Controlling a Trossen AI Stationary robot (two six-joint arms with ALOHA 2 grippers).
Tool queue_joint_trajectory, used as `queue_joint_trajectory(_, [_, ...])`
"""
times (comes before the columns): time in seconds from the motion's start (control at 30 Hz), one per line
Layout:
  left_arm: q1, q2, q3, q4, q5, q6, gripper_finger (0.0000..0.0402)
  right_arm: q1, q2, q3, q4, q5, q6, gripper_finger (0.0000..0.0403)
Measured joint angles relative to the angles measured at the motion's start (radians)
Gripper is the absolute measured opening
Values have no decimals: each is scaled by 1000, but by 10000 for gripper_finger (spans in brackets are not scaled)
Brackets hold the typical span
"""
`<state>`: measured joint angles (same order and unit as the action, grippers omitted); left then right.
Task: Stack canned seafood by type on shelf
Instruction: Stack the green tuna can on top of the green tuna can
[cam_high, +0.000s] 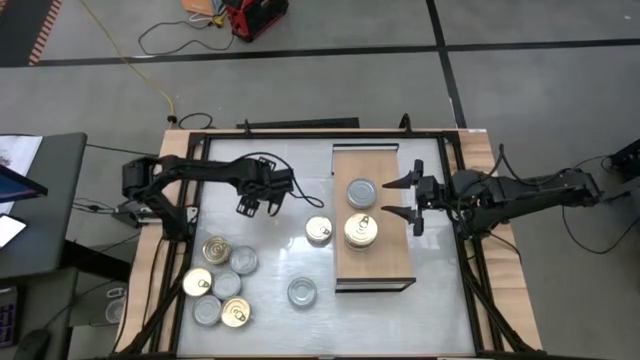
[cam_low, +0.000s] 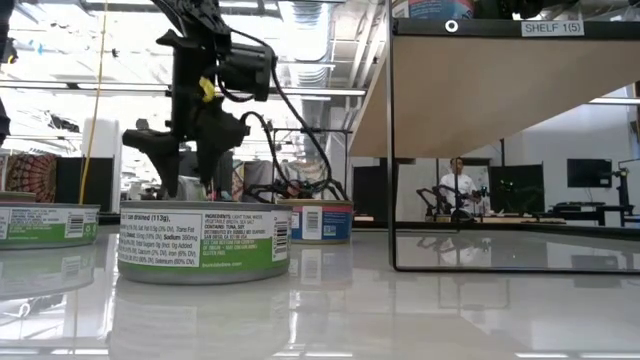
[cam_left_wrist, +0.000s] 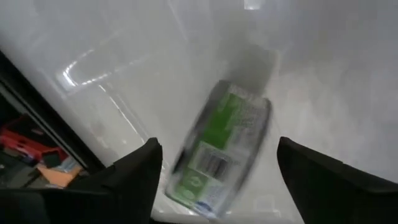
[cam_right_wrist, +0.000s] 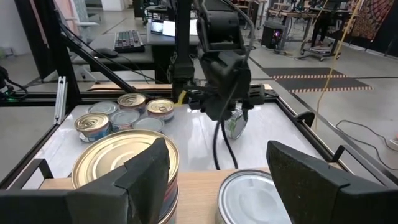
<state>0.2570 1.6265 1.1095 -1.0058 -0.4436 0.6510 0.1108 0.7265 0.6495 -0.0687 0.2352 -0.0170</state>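
The left gripper (cam_high: 258, 205) hangs over the far-left part of the tabletop (cam_high: 400, 320), its fingers (cam_left_wrist: 134, 180) spread apart with nothing between them. In the left wrist view a green-labelled tin (cam_left_wrist: 219, 149) shows blurred and tilted on its edge just past those fingers; whether it touches the table cannot be told, and in the high view the gripper hides it. The right wrist view catches the same tin (cam_right_wrist: 235, 123) under the left gripper, half covered by it. The left arm reaches in from the left edge, bent at the elbow, wrist pointing down.

The right gripper (cam_high: 414, 197) hovers over the far right part of the shelf (cam_high: 390, 265), fingers wide apart and empty. Its arm stretches in nearly straight from the right.

On the shelf stand a silver-lidded tin (cam_high: 361, 192) on the far side and a gold-lidded stack (cam_high: 361, 231) just nearer; the right wrist view cuts both off at the picture edge. Another tin (cam_high: 318, 231) sits on the table just left of the shelf. A lone silver tin (cam_high: 302, 292) lies nearer, and a cluster of tins (cam_high: 220, 284) with mixed gold and silver lids gathers at the near left. In the low view the shelf's underside and label fill the upper right.
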Motion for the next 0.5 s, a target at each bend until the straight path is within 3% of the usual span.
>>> queue_joint_trajectory(0.13, [32, 18, 0, 3, 11, 58, 267, 0, 0, 0, -5, 0, -2, 295])
queue_joint_trajectory(0.3, [43, 33, 0, 3, 21, 58, 194, 0, 0, 0, -9, 0, -2, 295])
queue_joint_trajectory(0.43, [43, 29, 8, -17, 44, -15, 127, 0, 0, 0, -21, 0, -2, 295])
queue_joint_trajectory(0.5, [48, 21, 29, -44, 86, -68, 127, 0, -2, 0, -27, 0, 1, 295])
